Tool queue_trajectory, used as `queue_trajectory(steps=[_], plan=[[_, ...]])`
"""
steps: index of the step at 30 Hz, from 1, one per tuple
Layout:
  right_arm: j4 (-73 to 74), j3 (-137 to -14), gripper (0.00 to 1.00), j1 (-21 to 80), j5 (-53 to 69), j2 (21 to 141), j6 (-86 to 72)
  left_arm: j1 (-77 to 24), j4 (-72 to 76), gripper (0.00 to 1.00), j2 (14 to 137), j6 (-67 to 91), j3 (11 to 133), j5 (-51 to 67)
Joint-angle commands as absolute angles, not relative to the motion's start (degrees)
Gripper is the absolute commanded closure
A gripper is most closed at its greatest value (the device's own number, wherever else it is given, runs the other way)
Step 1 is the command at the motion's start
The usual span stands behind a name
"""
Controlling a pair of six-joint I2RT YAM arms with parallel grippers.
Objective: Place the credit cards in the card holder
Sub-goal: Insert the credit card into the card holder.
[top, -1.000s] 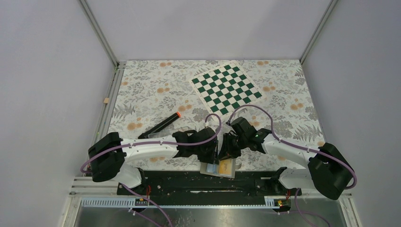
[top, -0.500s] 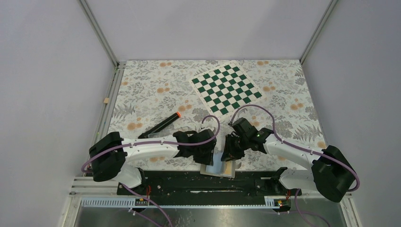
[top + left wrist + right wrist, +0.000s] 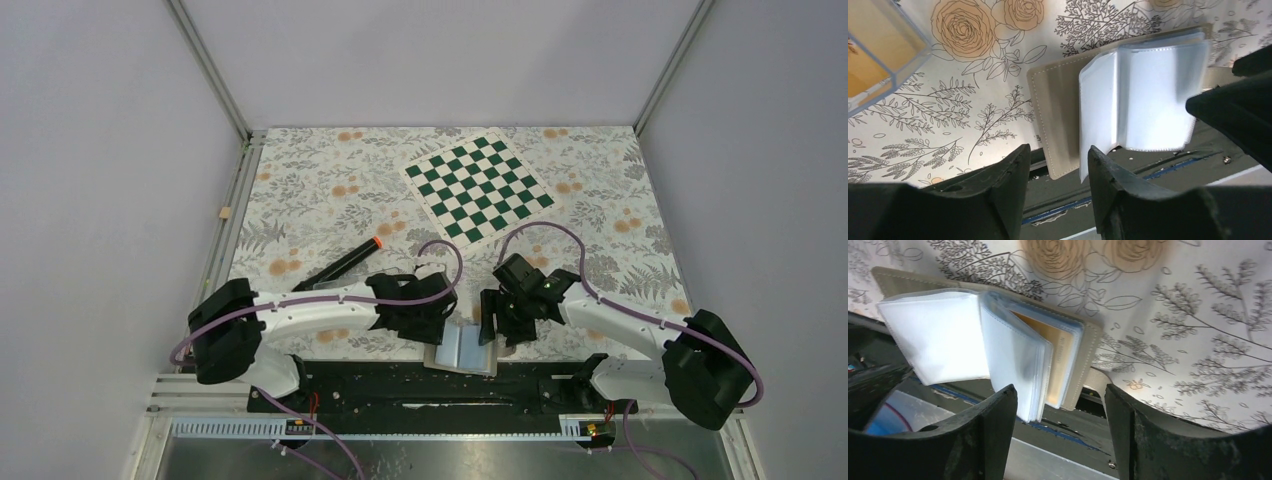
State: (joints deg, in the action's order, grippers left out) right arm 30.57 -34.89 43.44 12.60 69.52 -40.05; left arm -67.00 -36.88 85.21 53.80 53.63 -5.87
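The card holder (image 3: 463,348) lies open at the table's near edge, its grey cover (image 3: 1055,105) flat and its pale pockets (image 3: 1153,95) fanned up. One orange-yellow credit card (image 3: 1050,352) sits inside a pocket on the holder's right half. My left gripper (image 3: 1059,150) is open just left of the holder, jaws apart and empty, with a pocket sheet's edge close to the right finger. My right gripper (image 3: 1059,390) hovers open over the holder's near right edge and holds nothing. In the top view the left gripper (image 3: 440,325) and right gripper (image 3: 492,325) flank the holder.
A clear plastic tray (image 3: 878,55) with an orange-yellow surface showing inside stands left of the holder. A black marker with an orange tip (image 3: 345,262) lies further left. A green chessboard (image 3: 478,186) lies at the back. The black base rail (image 3: 400,385) runs just below the holder.
Both grippers have opened. The right one let go and drew back to the right. Pocket sheets now cover the orange card that showed from above before.
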Motion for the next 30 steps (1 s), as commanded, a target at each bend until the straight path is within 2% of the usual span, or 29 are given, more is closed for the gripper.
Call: queue_trajectory(steps=[1,6,11,18,25,30], plan=[[35.1,-38.4,0.28,43.3,7.2,69.6,-37.3,-67.1,-36.4,0.53,80.5,54.0,55.3,-9.0],[35.4,-39.0,0.28,43.3,5.5,72.1,-35.7,-67.1,-29.9,0.53,77.5,53.5,53.3,-5.9],[32.6,-37.5,0.28,43.3,7.7,72.7,-36.4,-67.0,-23.8,0.56,76.6,53.5,51.4,-3.1],[32.1,-37.6,0.27,43.4,8.6,71.4,-36.6,-66.3,-15.8,0.61,79.7,55.0,47.7,2.4],[31.6,-35.7,0.31,43.4,8.0,74.6,-37.7,-66.3,-22.1,0.73,86.8,56.2,48.5,-1.3],[31.6,-34.8,0.35,43.4,7.1,77.7,-38.2,-66.3,-25.0,0.77,91.3,55.8,50.3,-1.3]])
